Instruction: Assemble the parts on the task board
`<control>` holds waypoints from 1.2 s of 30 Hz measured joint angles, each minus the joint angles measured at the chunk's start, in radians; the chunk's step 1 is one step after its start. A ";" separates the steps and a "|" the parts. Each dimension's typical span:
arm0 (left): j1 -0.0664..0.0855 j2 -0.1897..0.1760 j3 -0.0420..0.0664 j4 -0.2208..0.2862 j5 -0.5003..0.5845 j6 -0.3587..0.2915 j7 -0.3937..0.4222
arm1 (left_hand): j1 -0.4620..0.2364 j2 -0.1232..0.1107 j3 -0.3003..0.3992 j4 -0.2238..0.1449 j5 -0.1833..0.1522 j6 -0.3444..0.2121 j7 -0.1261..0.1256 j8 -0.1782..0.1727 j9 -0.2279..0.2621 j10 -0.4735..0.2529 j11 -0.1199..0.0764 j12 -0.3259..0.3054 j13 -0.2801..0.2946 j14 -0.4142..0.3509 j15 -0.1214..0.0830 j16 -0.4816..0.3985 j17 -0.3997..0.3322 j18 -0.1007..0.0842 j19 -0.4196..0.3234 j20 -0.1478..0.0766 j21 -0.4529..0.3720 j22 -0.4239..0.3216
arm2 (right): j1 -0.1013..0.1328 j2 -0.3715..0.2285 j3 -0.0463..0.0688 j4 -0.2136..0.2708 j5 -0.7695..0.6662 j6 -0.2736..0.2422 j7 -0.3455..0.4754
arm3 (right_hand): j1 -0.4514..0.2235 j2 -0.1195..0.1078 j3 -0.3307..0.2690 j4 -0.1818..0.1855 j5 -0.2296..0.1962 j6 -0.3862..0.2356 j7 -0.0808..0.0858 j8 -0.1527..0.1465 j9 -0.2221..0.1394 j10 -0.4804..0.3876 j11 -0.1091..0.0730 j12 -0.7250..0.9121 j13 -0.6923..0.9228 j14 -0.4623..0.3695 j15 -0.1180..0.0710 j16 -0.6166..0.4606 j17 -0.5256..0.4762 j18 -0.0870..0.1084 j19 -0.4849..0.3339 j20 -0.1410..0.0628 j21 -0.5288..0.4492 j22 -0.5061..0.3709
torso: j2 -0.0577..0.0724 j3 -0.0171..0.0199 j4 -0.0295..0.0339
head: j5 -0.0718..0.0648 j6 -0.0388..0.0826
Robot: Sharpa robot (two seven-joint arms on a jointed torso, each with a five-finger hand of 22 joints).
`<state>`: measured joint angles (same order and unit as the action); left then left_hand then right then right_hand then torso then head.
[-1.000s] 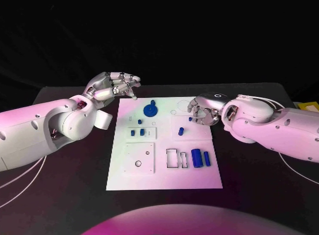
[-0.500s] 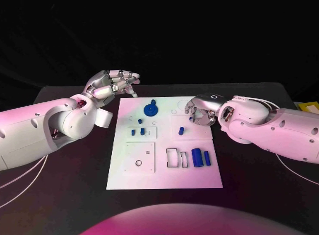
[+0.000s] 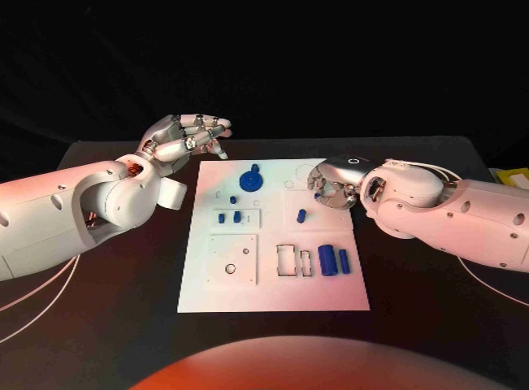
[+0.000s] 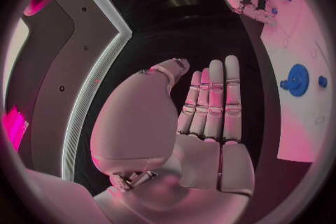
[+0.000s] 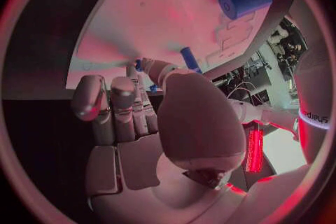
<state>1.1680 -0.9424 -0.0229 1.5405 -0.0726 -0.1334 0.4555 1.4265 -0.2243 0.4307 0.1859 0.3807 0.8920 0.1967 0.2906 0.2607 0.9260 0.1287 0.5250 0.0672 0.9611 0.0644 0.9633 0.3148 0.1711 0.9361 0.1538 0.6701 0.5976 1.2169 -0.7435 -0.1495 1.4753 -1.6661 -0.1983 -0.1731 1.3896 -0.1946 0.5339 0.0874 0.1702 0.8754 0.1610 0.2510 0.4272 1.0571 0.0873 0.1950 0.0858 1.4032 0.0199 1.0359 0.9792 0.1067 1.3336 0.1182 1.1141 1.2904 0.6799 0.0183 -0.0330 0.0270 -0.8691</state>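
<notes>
Left hand hovers off the task board's far-left corner — fingers apart, empty; right hand over its right edge — grip unclear.

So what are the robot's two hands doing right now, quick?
Left hand: open, fingers straight, holding nothing.
Right hand: cannot tell; fingertips near a small blue part.

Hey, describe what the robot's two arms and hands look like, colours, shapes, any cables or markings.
Both arms are bulky, rounded white shells with small dark dots. The left arm and right arm each trail thin pale cables over the black table. The left hand and right hand are silver, with segmented metallic fingers; the right one bears a small ring marking on a dark patch.
</notes>
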 measured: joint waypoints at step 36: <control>0.000 -0.001 0.000 0.000 -0.001 -0.008 -0.020 | 0.000 0.000 0.003 -0.008 0.000 -0.007 0.007 -0.005 -0.004 -0.004 0.004 -0.007 0.000 -0.004 0.004 -0.004 -0.007 -0.001 0.000 0.000 -0.004 -0.002 | -0.024 0.001 0.002 0.019 -0.095 -0.047 -0.055 | -0.005 0.050 0.123 -0.116 -0.060 0.199 -0.045 0.022 0.052 0.113 -0.012 0.062 0.005 0.056 -0.041 0.109 0.065 -0.030 0.104 -0.039 0.211 0.017 | 0.000 -0.0005 0.0000 | 0.000 -0.004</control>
<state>1.1679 -0.9436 -0.0230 1.5404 -0.0736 -0.1417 0.4358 1.4265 -0.2243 0.4334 0.1778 0.3807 0.8848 0.2037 0.2860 0.2567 0.9222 0.1323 0.5176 0.0674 0.9573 0.0682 0.9595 0.3078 0.1705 0.9361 0.1538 0.6663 0.5958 1.1925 -0.7422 -0.1475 1.4943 -1.7612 -0.2458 -0.2285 1.3843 -0.1443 0.6565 -0.0288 0.1098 1.0739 0.1162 0.2734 0.4795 1.1701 0.0748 0.2570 0.0912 1.4596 -0.0215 1.1445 1.0441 0.0766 1.4372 0.0793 1.3254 1.3078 0.6800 0.0178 -0.0330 0.0266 -0.8727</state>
